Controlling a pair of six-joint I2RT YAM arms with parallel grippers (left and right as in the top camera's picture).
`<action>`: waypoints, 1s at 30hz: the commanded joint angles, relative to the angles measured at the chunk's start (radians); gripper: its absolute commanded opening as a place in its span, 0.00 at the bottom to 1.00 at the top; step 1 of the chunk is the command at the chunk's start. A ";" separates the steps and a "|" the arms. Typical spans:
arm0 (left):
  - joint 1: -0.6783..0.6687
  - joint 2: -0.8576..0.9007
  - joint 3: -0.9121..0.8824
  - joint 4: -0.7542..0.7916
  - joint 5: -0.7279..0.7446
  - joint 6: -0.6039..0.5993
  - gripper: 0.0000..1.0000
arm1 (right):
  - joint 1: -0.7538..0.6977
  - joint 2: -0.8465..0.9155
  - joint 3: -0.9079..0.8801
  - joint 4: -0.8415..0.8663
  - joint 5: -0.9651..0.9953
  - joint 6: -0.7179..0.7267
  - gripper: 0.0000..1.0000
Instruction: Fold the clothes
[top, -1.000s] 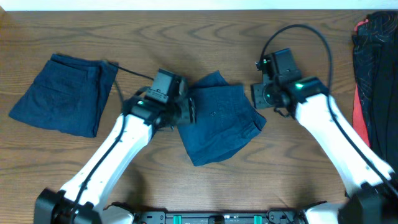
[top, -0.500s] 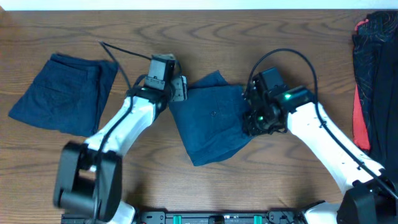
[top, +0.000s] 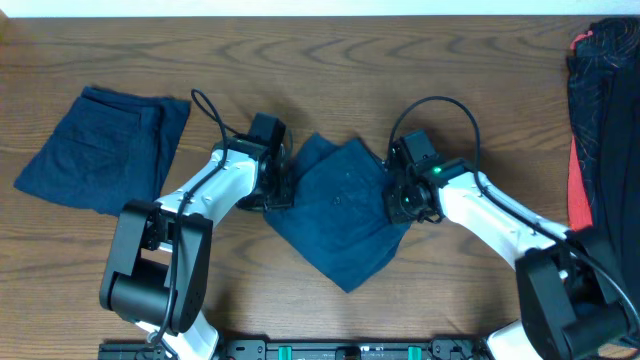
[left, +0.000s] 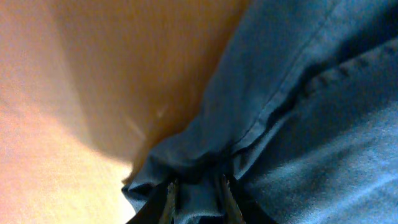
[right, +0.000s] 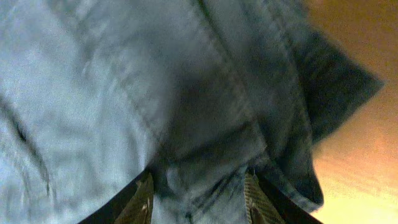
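we see navy shorts lying skewed at middle of desk, one corner pointing near. left fingers almost together, pinching bunched hem at shorts' left edge. right fingers set wider, open around thick seamed fold at shorts' right edge. second navy pair lies folded at far left, well apart. dark and red cloth heap at right edge of view.

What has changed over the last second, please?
The left gripper closed on the middle shorts at their left edge; the right gripper moved in over their right edge. The shorts turned and slid toward the robot. The folded shorts and the dark pile stayed put.
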 joint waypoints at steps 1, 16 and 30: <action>0.000 0.006 -0.005 -0.065 0.147 0.004 0.23 | 0.000 0.052 -0.007 0.076 0.053 0.008 0.46; 0.001 -0.252 -0.005 0.073 0.119 0.007 0.58 | -0.002 0.001 0.031 0.077 0.128 0.009 0.55; -0.038 -0.108 -0.005 0.352 0.214 0.135 0.61 | -0.021 -0.293 0.053 -0.097 0.223 0.068 0.61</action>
